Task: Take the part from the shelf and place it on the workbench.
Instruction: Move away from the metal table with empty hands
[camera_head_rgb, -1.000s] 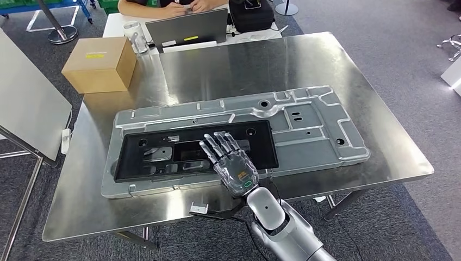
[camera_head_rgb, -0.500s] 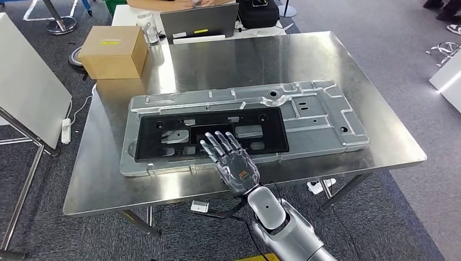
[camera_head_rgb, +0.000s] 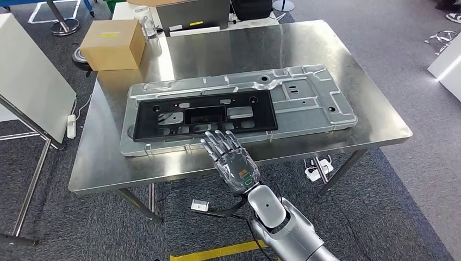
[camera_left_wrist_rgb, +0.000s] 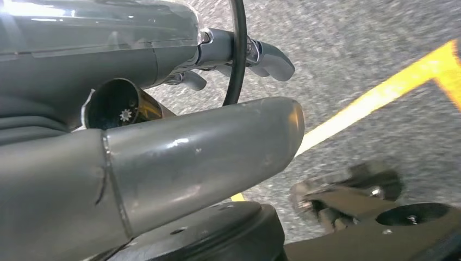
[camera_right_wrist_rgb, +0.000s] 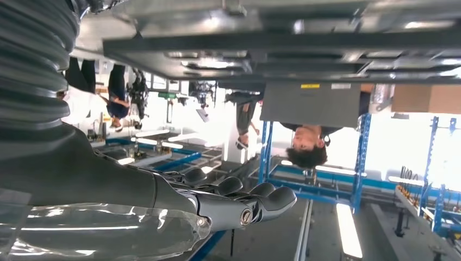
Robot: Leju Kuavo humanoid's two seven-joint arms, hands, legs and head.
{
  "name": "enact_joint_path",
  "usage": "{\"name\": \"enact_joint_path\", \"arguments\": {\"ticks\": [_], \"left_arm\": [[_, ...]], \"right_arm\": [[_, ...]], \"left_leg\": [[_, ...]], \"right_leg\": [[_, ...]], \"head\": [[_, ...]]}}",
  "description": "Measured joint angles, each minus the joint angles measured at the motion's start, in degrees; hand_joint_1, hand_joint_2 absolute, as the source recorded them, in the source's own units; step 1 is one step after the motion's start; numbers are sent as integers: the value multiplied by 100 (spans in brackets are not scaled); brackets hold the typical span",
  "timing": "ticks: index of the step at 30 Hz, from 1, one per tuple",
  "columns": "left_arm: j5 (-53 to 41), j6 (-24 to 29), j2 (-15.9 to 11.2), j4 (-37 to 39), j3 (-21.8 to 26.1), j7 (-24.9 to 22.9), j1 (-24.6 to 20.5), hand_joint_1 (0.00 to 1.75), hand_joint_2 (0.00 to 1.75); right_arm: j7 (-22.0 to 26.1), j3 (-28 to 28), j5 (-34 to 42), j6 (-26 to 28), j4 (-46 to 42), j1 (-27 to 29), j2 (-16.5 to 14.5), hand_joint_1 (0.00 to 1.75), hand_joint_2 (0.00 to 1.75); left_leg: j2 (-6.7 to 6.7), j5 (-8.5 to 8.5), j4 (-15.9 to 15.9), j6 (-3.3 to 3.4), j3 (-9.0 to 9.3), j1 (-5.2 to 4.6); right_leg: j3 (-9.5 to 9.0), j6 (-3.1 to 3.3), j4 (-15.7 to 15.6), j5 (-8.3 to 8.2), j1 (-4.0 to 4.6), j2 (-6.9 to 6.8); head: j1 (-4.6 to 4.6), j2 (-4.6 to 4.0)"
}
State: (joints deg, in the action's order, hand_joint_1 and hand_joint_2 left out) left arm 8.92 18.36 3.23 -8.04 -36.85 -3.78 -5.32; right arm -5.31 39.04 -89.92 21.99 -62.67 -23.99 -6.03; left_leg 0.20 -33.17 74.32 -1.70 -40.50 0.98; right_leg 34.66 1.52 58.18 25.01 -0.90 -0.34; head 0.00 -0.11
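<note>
On workbench (camera_head_rgb: 375,122): black part (camera_head_rgb: 204,115) (long, many cutouts); right hand (camera_head_rgb: 231,160) spread, empty.

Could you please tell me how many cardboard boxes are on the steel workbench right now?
1: the cardboard box sits at the far left corner of the workbench, apart from the grey metal panel.
</note>
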Motion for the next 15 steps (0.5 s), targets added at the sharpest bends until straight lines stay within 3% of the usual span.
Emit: {"name": "enact_joint_path", "arguments": {"ticks": [1,3,4,6,8,9,10,13,14,15], "left_arm": [[0,0,-1,0,0,0,0,0,0],[0,0,-1,0,0,0,-6,0,0],[0,1,-1,0,0,1,-13,0,0],[0,1,1,0,0,2,-22,0,0],[0,1,1,1,-1,2,-17,0,0],[0,1,1,1,-2,2,-17,0,0],[1,0,0,2,-2,2,-17,0,0],[8,-2,-2,2,-3,9,-22,0,0],[11,-3,-2,2,-4,14,-21,0,0],[14,-5,-2,2,-5,20,-19,0,0]], "right_arm": [[1,0,0,0,1,4,0,0,175],[2,0,0,2,-1,7,-1,0,175],[2,-1,0,3,-3,5,-2,0,175],[2,-2,0,7,-8,2,-8,0,175],[3,-3,0,8,-6,1,-11,0,175],[4,-4,0,8,-3,3,-9,0,175],[4,-5,0,7,-1,6,-6,0,175],[4,-9,0,7,1,8,2,0,175],[4,-10,0,7,2,8,5,0,175],[3,-10,0,7,5,9,8,0,175]], "left_leg": [[0,142,-17,-26,123,20],[-2,399,-623,-76,641,60],[-14,395,-1060,-77,944,56],[-41,263,-1587,-18,1262,33],[-46,293,-1635,103,1225,15],[-33,344,-1636,164,1177,16],[-19,410,-1636,234,1111,16],[6,623,-1628,355,869,-11],[10,686,-1621,368,783,-30],[14,745,-1611,377,702,-52]], "right_leg": [[100,-25,25,-58,-16,-2],[276,-97,95,-152,-55,-2],[343,-140,135,-189,-64,0],[399,-222,170,-272,-52,2],[415,-297,148,-368,-44,8],[449,-326,168,-333,-52,14],[502,-348,258,-192,-63,20],[745,-359,1160,683,-52,28],[797,-353,1521,846,-39,28],[791,-339,1757,860,-24,28]], "head": [[0,0],[-2,0],[-1,0],[4,0],[11,0],[12,0],[14,0],[16,0],[15,0],[15,0]]}}
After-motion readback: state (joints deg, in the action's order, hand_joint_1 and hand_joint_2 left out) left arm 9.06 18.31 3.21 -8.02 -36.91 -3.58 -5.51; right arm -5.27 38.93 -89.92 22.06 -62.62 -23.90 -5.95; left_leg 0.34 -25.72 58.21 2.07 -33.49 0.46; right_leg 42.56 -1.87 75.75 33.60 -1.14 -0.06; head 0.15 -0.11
